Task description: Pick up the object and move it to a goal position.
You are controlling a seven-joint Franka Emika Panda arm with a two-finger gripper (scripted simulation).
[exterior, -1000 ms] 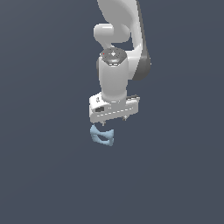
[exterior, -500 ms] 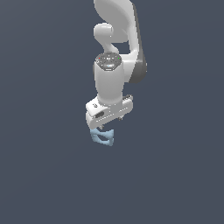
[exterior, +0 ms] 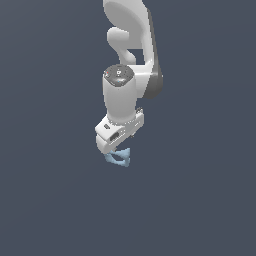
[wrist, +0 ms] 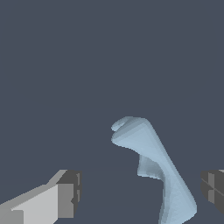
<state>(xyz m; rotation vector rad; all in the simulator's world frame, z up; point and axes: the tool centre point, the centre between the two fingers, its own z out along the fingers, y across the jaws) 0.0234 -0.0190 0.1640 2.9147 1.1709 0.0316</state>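
Note:
The object is a small pale blue frame-like piece with a hole, lying on the dark grey floor right under the white gripper. In the wrist view the object stands between the two dark fingertips, much closer to one fingertip than the other. The jaws are wide apart, with a clear gap to the object on the wider side. The gripper is open and straddles the object; I see no contact. In the exterior view the hand hides the fingers and the object's upper part.
A plain dark grey floor fills both views. The white arm rises from the gripper to the top of the exterior view. No other objects or goal marker show.
The gripper has come down onto the object, shifting a little toward the exterior view's left and turning its hand. The object has stayed in place.

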